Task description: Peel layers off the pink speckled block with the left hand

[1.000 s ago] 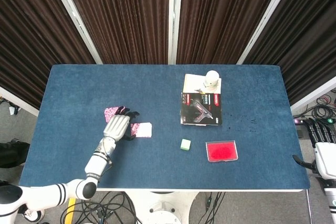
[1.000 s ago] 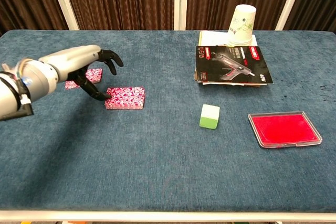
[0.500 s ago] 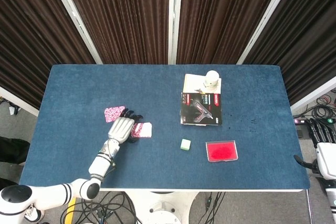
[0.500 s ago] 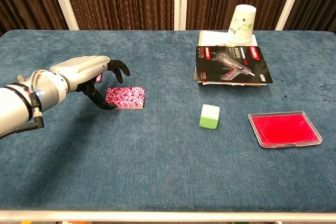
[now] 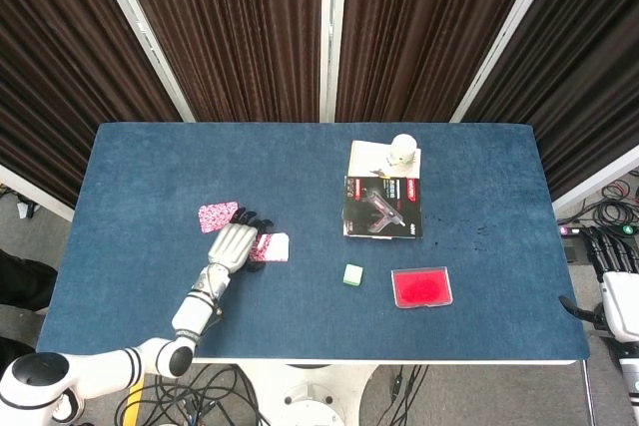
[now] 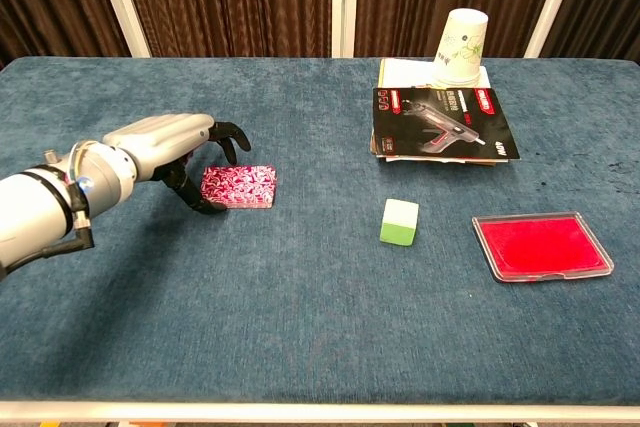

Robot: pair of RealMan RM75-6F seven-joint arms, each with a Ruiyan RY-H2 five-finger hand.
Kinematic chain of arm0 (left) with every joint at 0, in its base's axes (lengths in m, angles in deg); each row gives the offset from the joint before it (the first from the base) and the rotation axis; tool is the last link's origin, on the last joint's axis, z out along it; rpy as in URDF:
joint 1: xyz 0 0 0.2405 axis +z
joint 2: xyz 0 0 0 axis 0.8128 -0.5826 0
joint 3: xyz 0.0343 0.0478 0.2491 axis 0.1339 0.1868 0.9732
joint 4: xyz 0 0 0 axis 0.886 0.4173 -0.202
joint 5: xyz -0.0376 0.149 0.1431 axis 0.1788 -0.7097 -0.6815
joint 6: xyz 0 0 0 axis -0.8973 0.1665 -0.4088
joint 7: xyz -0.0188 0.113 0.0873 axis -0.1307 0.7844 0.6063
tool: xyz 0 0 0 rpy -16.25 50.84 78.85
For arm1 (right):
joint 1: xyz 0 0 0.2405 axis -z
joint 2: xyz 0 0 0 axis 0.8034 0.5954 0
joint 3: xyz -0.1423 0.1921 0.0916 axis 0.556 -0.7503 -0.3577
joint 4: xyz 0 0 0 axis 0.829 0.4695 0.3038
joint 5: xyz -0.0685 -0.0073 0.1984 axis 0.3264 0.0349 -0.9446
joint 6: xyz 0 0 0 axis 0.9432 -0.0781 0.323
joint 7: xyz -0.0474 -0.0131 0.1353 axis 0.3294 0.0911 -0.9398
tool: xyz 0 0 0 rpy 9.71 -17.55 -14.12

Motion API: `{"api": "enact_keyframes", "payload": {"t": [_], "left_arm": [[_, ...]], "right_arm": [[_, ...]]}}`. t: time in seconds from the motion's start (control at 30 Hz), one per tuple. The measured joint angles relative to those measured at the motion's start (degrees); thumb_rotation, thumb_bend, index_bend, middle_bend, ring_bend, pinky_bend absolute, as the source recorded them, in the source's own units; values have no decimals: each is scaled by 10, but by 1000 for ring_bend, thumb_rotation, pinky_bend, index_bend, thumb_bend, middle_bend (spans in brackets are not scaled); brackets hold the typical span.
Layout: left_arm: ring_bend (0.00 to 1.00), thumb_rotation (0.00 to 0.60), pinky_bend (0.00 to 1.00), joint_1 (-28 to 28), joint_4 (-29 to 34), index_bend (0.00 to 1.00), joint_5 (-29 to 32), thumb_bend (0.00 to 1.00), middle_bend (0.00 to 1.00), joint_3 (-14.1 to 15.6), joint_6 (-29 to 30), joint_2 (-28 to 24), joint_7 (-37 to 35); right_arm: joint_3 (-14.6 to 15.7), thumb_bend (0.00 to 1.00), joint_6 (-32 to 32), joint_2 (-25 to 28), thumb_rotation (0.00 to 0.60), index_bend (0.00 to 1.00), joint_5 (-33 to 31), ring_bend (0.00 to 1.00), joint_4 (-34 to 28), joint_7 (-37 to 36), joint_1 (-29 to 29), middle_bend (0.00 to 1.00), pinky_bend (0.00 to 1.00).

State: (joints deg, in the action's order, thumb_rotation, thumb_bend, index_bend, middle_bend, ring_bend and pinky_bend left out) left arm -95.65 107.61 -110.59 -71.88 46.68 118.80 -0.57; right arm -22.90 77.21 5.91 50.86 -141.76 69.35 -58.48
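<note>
Beside the pink speckled block (image 6: 238,187), one peeled layer (image 5: 218,216) was seen; left hand (image 6: 172,147) was curled at block's edge, nothing gripped; more remained.

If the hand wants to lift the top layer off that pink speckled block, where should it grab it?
Probably at the left end of the pink speckled block, coming from the left, where the left hand is. The block lies flat and thin on the table, so its top offers no hold; only its edges do. A fingertip sits at the lower left corner.
</note>
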Motion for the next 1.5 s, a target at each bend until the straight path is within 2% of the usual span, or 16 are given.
{"api": "enact_keyframes", "payload": {"t": [1.5], "left_arm": [[87,600,38,-6,-18,238,4,206,316,-15,-14,21,-11]], "right_arm": [[0,63,-9,-8,600,0,-6,0,17,-10,0,0,0]]}}
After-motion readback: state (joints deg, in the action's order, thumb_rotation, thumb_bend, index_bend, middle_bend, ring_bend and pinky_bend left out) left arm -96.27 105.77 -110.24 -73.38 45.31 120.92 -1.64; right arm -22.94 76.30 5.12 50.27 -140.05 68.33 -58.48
